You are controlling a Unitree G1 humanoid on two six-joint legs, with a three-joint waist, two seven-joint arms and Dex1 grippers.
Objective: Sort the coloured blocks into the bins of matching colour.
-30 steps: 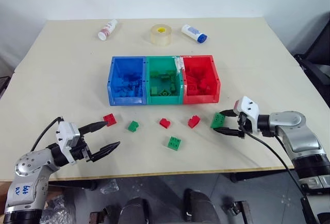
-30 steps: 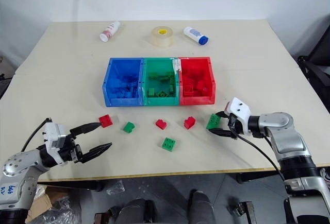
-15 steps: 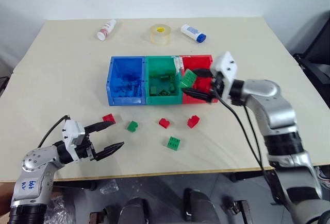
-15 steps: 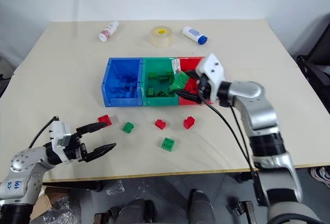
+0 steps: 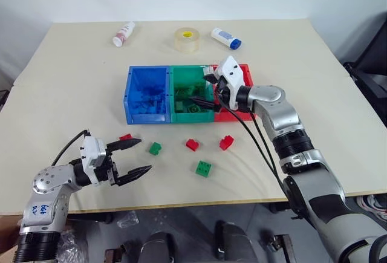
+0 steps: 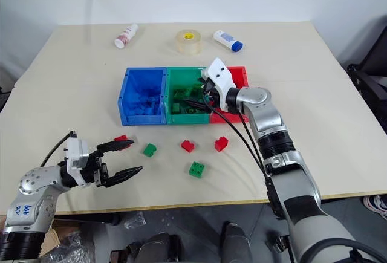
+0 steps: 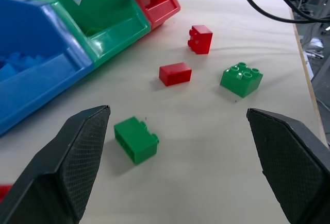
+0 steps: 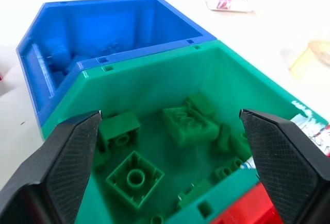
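Beige surface with three joined bins. Right pincer, spread wide and empty, hangs over the green bin, placed for dropping green blocks. Left pincer, equally wide and empty, faces the loose red block and green block, apparently ready to pick.

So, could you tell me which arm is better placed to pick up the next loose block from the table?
Left. The left gripper hovers open just above the table, with a red block beside its upper finger and a green block close ahead. The right gripper is open over the green bin, away from the loose blocks.

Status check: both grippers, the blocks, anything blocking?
Right gripper open, empty, over green plastic bin. Left gripper open beside small red studded block. Five blocks loose on table. No obstruction.
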